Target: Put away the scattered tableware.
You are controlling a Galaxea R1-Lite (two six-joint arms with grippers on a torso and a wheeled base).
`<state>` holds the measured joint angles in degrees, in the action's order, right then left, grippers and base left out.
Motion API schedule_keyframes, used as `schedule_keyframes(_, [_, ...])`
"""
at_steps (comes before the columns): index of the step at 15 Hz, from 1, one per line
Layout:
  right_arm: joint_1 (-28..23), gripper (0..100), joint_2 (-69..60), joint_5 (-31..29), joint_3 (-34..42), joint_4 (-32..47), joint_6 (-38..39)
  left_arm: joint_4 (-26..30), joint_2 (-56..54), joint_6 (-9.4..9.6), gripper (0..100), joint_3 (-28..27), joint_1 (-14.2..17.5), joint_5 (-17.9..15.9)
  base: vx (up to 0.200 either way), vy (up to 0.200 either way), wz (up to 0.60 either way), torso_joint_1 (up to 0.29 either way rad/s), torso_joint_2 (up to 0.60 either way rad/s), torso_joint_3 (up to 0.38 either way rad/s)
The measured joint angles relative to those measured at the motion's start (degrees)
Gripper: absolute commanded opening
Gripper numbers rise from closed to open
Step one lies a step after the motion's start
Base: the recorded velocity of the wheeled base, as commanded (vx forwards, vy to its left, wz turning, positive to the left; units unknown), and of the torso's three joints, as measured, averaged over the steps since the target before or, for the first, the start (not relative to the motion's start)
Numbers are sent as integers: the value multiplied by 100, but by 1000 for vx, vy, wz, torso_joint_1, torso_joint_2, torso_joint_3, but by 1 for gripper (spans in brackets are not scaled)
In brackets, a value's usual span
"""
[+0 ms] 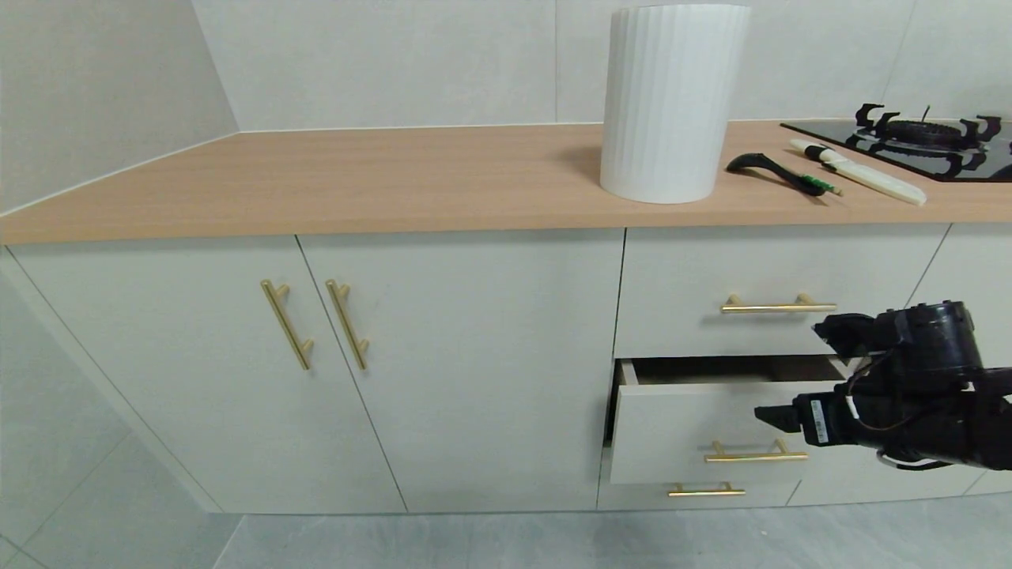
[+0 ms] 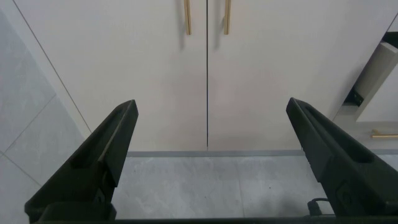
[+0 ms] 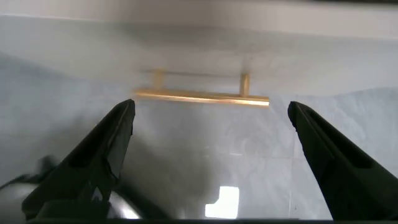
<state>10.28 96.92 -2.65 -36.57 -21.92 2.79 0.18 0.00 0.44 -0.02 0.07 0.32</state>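
Observation:
Two utensils lie on the wooden counter [image 1: 379, 178] to the right of a tall white ribbed container [image 1: 670, 103]: a black-handled one with a green band [image 1: 779, 171] and a long white one [image 1: 858, 171]. Below them the middle drawer [image 1: 688, 431] is pulled partly out. My right gripper [image 1: 791, 369] is open in front of that drawer, a little above its gold handle [image 1: 757, 454]. In the right wrist view the gripper [image 3: 211, 112] faces the handle [image 3: 200, 96], apart from it. My left gripper [image 2: 211, 115] is open and holds nothing, low before the cabinet doors [image 2: 207, 74].
A black gas hob [image 1: 925, 138] sits at the counter's far right. Two cabinet doors with gold handles [image 1: 316, 324] are to the left of the drawers, with a shut drawer [image 1: 779, 304] above the open one. Grey tiled floor [image 1: 506, 541] lies below.

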Motion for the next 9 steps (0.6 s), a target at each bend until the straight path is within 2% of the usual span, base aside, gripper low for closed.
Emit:
schedule_keyframes(3, [129,100,-232,-26,-41,-386,88,0,0,0,100,2,0,1,0,0,0,0,0,0])
schedule_keyframes(9, [154,100,344,-257,127,-1580,238,-2,0,-1,100,2,0,1,0,0,0,0,0,0])
